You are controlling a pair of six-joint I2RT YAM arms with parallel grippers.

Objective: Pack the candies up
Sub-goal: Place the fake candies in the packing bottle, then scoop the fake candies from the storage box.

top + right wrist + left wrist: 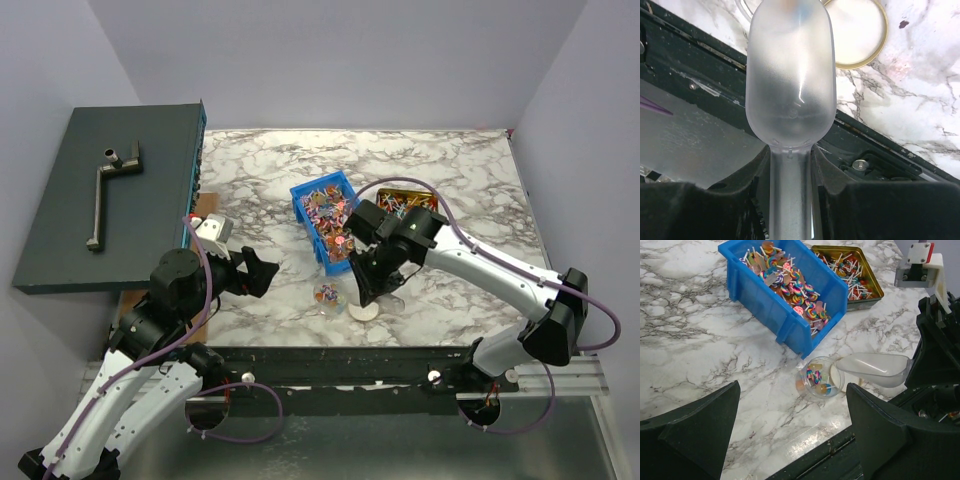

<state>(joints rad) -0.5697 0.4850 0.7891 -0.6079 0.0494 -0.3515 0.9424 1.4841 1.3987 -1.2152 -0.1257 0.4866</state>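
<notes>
The top camera looks down from above and behind over the whole table (450, 170). Both wrist cameras sit close: the left faces the scoop (872, 367) side-on, and the right looks along it.

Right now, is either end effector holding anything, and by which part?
The right end effector grips the frosted plastic scoop by its handle. The left end effector is open, holding nothing.

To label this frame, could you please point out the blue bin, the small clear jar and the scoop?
blue bin (761, 301), left wrist view, on its outer side wall.
small clear jar (836, 386), left wrist view, on its near wall.
scoop (872, 369), left wrist view, on its frosted bowl.
</notes>
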